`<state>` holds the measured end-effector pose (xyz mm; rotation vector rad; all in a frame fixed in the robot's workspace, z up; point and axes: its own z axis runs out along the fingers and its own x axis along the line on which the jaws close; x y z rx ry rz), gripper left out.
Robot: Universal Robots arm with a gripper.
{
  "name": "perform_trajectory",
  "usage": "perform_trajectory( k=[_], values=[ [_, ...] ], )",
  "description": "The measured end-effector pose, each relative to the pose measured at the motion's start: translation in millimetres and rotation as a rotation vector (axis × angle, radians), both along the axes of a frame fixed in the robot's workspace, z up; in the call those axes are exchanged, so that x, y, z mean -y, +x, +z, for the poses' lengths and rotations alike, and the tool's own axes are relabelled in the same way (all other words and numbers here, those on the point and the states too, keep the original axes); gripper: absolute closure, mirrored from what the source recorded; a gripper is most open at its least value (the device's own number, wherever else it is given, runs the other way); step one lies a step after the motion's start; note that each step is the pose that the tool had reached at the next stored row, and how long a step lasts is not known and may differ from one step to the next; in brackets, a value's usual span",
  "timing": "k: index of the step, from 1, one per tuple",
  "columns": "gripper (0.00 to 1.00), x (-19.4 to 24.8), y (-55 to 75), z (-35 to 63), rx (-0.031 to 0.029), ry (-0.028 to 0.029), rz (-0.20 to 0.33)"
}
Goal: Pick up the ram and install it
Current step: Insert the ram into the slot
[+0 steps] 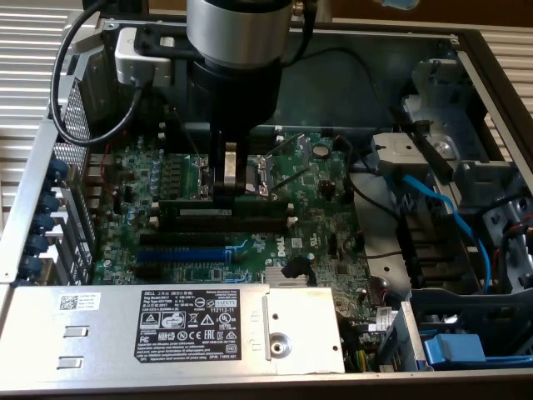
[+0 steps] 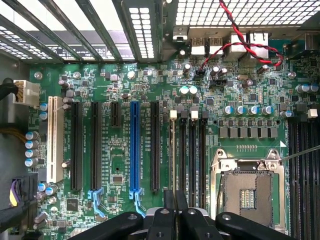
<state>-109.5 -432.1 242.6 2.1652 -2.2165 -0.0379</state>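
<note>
Open computer case (image 1: 498, 73), label (image 1: 179, 321) reading DELL — end effector (image 1: 237, 190) narrow, pinching the ram (image 1: 258, 208).

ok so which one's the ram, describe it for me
Start at the green motherboard in the open case and find the black slots running across its middle. The ram is the long thin stick standing on edge right under the hand; unlike the black slots and the blue slot beside it, it carries a white label strip.
</note>
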Motion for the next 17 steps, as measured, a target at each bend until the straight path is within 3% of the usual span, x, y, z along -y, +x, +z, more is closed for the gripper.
perform_trajectory(
  k=[17],
  values=[
    [0.88,-0.6,0.1,-1.3,-0.0002,0.0004,0.0]
  ],
)
